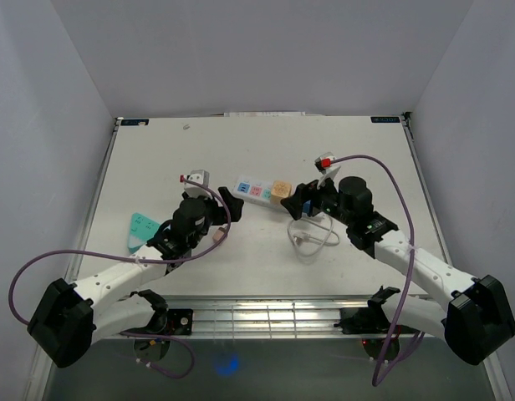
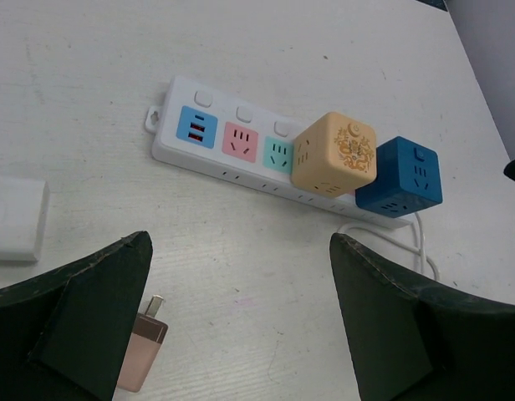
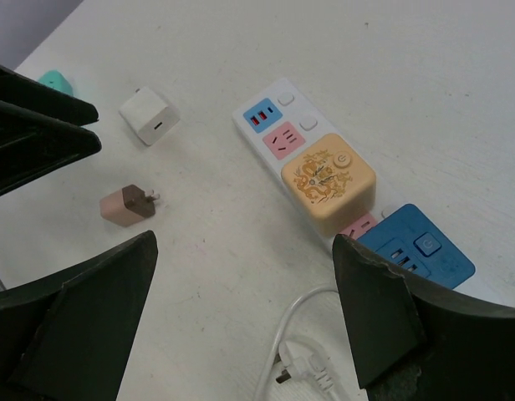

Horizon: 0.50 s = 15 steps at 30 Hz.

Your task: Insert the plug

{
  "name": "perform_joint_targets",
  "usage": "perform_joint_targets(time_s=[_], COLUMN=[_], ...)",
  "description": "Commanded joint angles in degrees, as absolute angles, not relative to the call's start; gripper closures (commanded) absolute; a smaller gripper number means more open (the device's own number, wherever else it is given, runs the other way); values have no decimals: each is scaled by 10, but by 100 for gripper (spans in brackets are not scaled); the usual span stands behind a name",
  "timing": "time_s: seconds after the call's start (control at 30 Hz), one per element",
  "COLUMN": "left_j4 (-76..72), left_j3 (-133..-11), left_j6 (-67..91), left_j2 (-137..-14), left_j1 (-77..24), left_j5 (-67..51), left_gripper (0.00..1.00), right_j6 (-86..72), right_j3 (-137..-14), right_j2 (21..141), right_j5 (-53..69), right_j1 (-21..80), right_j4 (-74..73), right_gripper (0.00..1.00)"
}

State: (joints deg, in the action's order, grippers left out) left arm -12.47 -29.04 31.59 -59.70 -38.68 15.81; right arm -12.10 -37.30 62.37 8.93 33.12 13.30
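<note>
Pick-up step, I judge: left gripper (image 2: 241, 276) and right gripper (image 3: 245, 259) gape empty; next the left must grasp the pink plug (image 2: 140, 355) at its seven o'clock.

Rose-gold plug (image 2: 145, 352) partly behind left tool (image 2: 241, 255)

Three sockets (image 2: 238, 141) at the end of the power strip (image 2: 211, 165) away from its cable are lying uncovered, so a way down from above is standing open there. The yellow cube (image 2: 334, 154) is sitting on the strip just beside the last of them and is crowding it from one side, and the blue cube (image 2: 400, 177) is blocking the next place. The right gripper (image 1: 298, 203) is hanging at that cube end, where the white cable (image 3: 308, 368) is also looping. Along the strip's long side bare table is giving room. A pink plug (image 2: 140, 355) and a white charger (image 2: 15, 219) are lying well apart from the strip.
</note>
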Motion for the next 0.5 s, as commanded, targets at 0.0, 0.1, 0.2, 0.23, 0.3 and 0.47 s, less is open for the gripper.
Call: perform_joint_targets(time_s=[0.0,0.1,0.2,0.23,0.3,0.47], left_j4=[-55,-19,26,32,46,72], left_j3=[-321,-337,-357,-361,-365,-353], left_j6=[325,309,292,284,263,256], left_j2=[-599,-611,-623,-629,-634,-639], left_j1=[-382,-382,-382,-382,-383,-383], left_j5=[188,196,210,207,206,178], left_gripper=[2,2,2,2,2,2], right_j6=[-135,-127,-122,-122,-119,-116], right_j3=[-363,-353,-347,-346,-345,-343], right_j2=[599,592,591,591,591,590], right_j5=[57,39,28,23,19,2], right_j1=[334,335,335,335,335,335], right_j4=[194,201,207,207,207,204], right_gripper=[10,10,10,10,10,10])
